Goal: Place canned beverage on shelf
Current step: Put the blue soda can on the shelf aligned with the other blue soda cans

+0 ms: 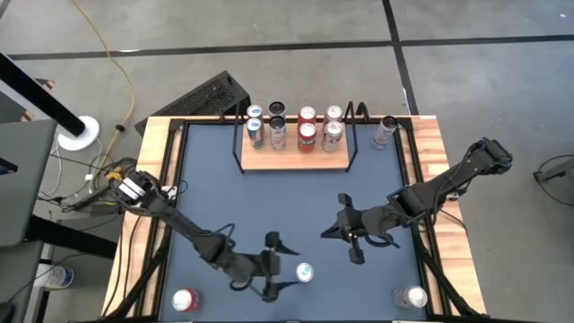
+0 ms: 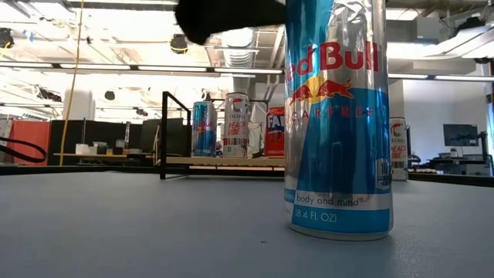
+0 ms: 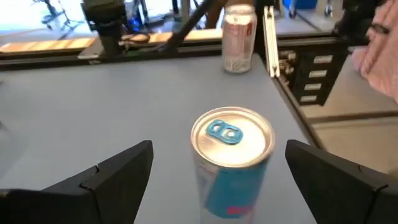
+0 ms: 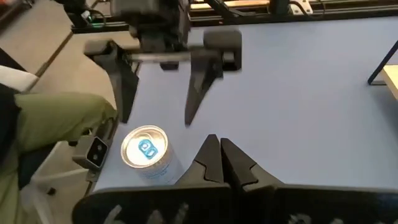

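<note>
The left end effector [image 1: 285,269], its fingers apart, hovers just beside the upright blue can [image 1: 305,272] near the desk's [image 1: 296,197] front edge, the right end effector [image 1: 328,232] is closed near the middle, and the shelf [image 1: 296,160] with cans stands at the back edge.

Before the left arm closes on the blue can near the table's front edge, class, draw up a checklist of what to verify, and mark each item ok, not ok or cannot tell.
1. Left tool open wide enough for the can: ok.
2. Blue can upright, tab on top: ok.
3. Can centred between the left tool's fingers: cannot tell; it sits in line with the gap, but just ahead of the tips.
4. Right tool shut and clear of the can: ok; it waits mid-table.
5. Free room on the shelf: ok; cans fill the back, front board bare.
6. Neighbouring cans clear of the grasp: ok.
</note>
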